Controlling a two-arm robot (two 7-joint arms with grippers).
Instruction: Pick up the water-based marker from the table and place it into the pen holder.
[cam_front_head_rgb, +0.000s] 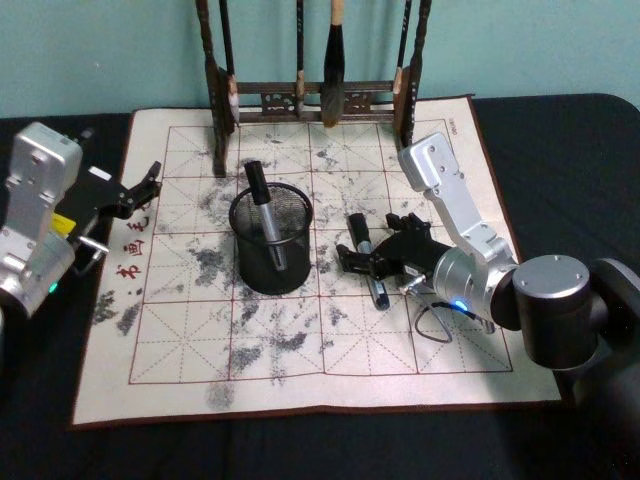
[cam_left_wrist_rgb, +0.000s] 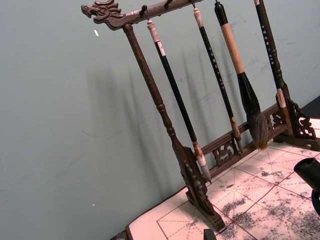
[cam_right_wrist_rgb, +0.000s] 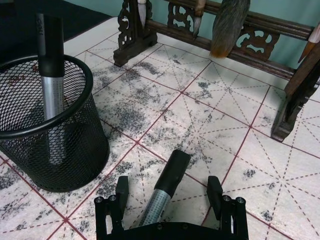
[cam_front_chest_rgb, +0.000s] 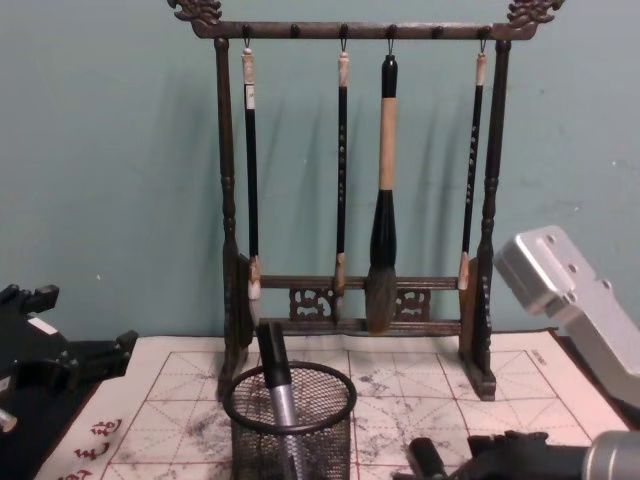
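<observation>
Handling, head view: the water-based marker is lying flat on the table, on the cream mat just right of the pen holder. It is looking light, stiff and smooth-barrelled, so it is probably apt to roll or slip if pinched at the cap. The silver barrel near its middle is offering the surest hold.
Right gripper, head view: the right gripper is sitting low over that marker, right of the pen holder.
Left gripper, head view: the left gripper is hanging well left of the pen holder, taking no part.
Second marker, head view: a second marker is standing tilted inside the pen holder, leaving room beside it.
Brush rack, left wrist view: the brush rack is standing on the mat behind the pen holder, with brushes hanging from its top bar.
Fingers, right wrist view: the right gripper's fingers are spread wide, one on each side of the barrel and apart from it, so they are gripping nothing yet.
Marker, right wrist view: its black cap is pointing away from the gripper towards the rack, with the pen holder close beside it.
Pen holder, chest view: it is standing in front of the rack, and the right arm is reaching in low on its right.
</observation>
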